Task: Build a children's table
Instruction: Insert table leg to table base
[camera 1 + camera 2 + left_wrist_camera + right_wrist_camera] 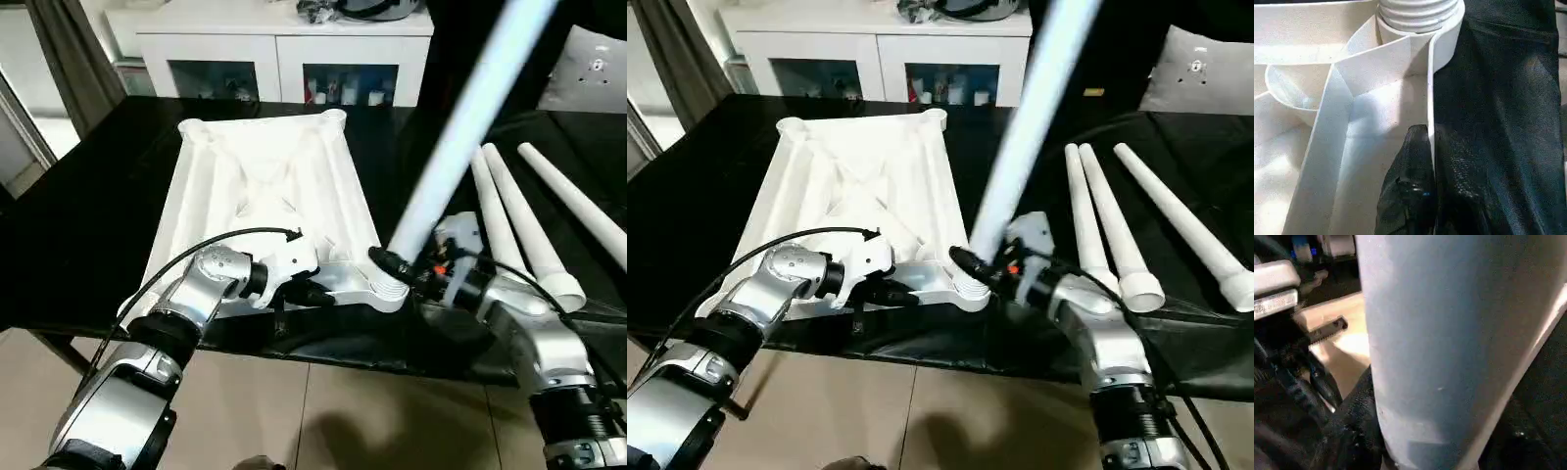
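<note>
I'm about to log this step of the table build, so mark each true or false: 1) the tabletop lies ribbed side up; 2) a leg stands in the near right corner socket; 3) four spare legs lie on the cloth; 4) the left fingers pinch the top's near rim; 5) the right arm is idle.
1. True: the squarish white plastic tabletop shows its ribs.
2. True: the long round white leg sits in that rounded corner socket.
3. False: three loose tapered white legs lie there.
4. True: a left finger sits against the rim.
5. False: the right gripper is at the standing leg's base.
</note>
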You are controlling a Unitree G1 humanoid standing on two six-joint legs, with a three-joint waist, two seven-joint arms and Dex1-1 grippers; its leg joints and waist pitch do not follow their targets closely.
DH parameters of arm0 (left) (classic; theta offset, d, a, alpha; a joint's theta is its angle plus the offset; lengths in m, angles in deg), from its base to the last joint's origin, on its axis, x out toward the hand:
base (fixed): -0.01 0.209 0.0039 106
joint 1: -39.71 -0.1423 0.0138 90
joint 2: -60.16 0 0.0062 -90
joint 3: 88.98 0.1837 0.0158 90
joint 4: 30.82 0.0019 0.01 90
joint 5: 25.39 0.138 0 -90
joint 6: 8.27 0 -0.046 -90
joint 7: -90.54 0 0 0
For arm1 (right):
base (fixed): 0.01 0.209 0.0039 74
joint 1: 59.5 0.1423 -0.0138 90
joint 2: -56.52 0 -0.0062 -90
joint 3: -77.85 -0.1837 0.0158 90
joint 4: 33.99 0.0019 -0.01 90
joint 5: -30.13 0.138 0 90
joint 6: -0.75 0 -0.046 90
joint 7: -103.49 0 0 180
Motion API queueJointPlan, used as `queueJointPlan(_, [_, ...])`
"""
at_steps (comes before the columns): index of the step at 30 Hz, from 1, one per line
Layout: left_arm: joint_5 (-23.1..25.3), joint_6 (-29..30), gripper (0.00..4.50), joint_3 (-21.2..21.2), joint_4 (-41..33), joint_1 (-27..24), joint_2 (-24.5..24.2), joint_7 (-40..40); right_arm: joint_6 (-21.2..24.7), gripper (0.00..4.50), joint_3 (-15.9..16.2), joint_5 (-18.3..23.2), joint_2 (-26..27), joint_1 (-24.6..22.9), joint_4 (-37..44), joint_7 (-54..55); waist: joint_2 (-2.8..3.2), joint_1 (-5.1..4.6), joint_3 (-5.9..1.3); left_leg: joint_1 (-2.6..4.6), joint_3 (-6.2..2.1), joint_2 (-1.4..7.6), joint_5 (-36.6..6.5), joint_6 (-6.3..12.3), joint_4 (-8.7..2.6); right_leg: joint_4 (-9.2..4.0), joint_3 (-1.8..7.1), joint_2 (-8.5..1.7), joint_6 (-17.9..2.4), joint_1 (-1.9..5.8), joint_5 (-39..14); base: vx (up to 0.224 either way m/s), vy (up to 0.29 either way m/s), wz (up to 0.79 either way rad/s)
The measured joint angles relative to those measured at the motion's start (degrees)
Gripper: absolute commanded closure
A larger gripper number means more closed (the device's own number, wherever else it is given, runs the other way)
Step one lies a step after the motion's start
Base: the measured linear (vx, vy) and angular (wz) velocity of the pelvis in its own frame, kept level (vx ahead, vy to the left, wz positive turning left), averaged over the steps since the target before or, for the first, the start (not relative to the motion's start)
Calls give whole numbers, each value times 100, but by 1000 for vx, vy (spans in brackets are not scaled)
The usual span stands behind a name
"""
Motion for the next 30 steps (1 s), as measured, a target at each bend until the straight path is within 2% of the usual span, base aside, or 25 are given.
queueJointPlan(2, [5,19,450,-1,-57,-50,-12,8,-16,260,90,-85,-18,42,-16,1,-12,1,-6,28,34,-3,1,-1,-33,-10,-8,-31,0,5,0,0,0,0])
queueJointPlan(7, [5,25,450,2,-72,-60,-87,-87,-11,260,253,-176,-93,245,-185,-225,-52,-41,-31,36,53,-5,2,0,-58,-26,-15,-44,3,0,4,0,0,0])
queueJointPlan(15, [12,17,450,-2,243,147,-111,-176,-4,260,296,-201,-48,463,-461,-380,-62,-93,-28,42,56,-5,2,-1,-68,-28,-16,-45,2,-2,4,0,0,0])
queueJointPlan(22, [7,78,450,-23,228,135,-141,-170,23,260,305,-233,65,449,-471,-283,-61,-124,-29,50,59,-5,2,-1,-74,-28,-15,-48,2,-1,5,0,0,0])
queueJointPlan(25, [-25,471,450,-186,-52,-56,-142,28,269,260,301,-304,278,525,-433,244,-62,-182,-28,86,65,-5,9,-14,-95,-28,-14,-52,2,9,4,0,0,0])
queueJointPlan(27, [-56,1310,450,-476,-882,-526,50,753,535,260,207,-529,772,766,-621,1240,-50,-305,-25,111,73,-5,10,-32,-106,-28,-16,-65,16,8,-4,0,0,0])
queueJointPlan(30, [-40,1985,450,-525,-1366,-664,419,1439,677,260,48,-689,1014,1070,-961,2067,-46,-335,-24,113,73,-12,7,-35,-112,-39,-35,-91,31,-12,-12,0,0,0])
